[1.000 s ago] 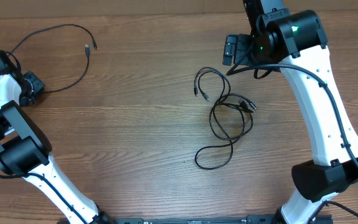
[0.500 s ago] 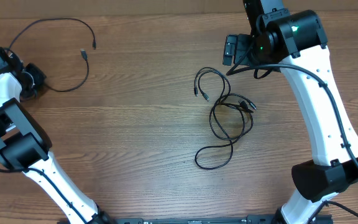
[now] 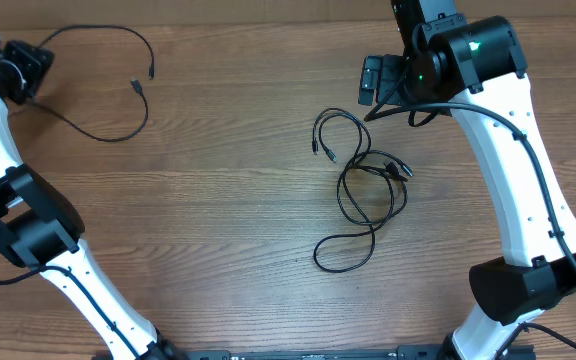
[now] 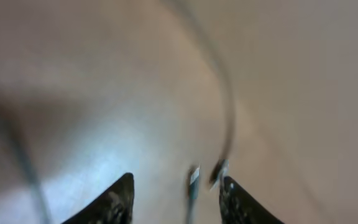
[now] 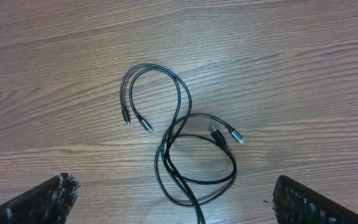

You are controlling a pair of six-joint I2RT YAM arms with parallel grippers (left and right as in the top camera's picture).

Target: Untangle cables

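Note:
A tangle of thin black cables (image 3: 371,172) lies right of the table's centre, with plug ends near its top and middle. It lies in the middle of the right wrist view (image 5: 180,134). My right gripper (image 3: 371,80) hovers above and behind it, open and empty (image 5: 173,190). One separate black cable (image 3: 118,138) loops at the far left, both plug ends lying free. Its middle runs to my left gripper (image 3: 30,60) at the top left corner. The left wrist view is blurred: the fingers (image 4: 176,183) stand apart, with the cable (image 4: 227,112) and two plug ends beyond them.
The wooden table (image 3: 218,220) carries only the cables. The right arm's thicker black wire (image 3: 508,110) runs along its white links. The table's far edge (image 3: 218,22) lies close behind both grippers.
My left gripper has swung up toward the far left corner, and the near loop of the separate cable shifted with it. The right arm and the tangle have not moved.

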